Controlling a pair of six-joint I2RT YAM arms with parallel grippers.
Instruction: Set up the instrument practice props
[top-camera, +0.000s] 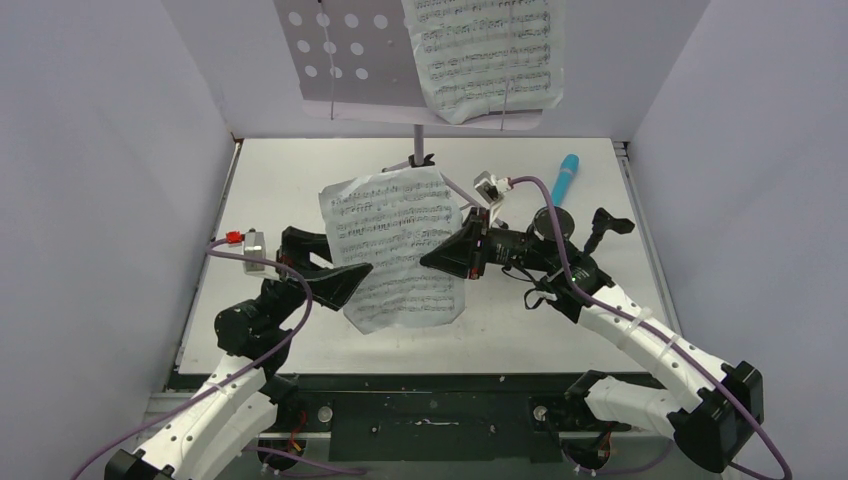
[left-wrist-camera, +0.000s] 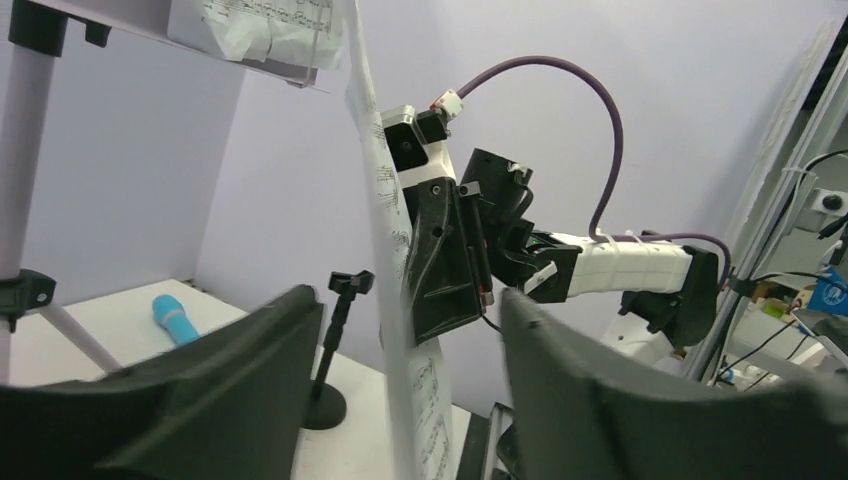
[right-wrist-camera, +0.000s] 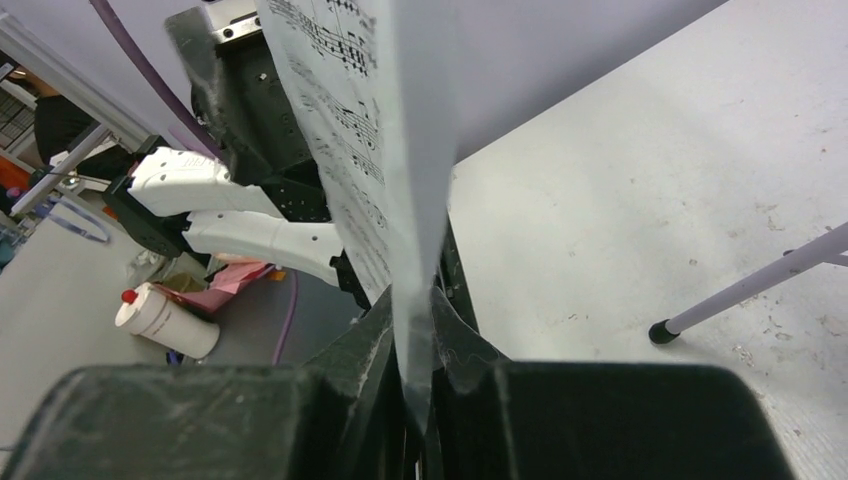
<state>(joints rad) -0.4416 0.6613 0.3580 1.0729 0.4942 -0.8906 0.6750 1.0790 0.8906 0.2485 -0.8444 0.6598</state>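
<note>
Hanging creased, the white sheet-music page (top-camera: 398, 240) is pinched by the right tool (top-camera: 432, 260), left tool (top-camera: 360, 272) spread.

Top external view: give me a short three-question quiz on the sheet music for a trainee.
1. True or false: the left gripper is clamped on the loose sheet-music page.
2. What pinches that page's edge? A) right gripper B) left gripper C) neither
3. Fill in: the turquoise microphone lies on the ___.
Key: 1 false, its jaws stand open around the page; 2 A; 3 table.
</note>
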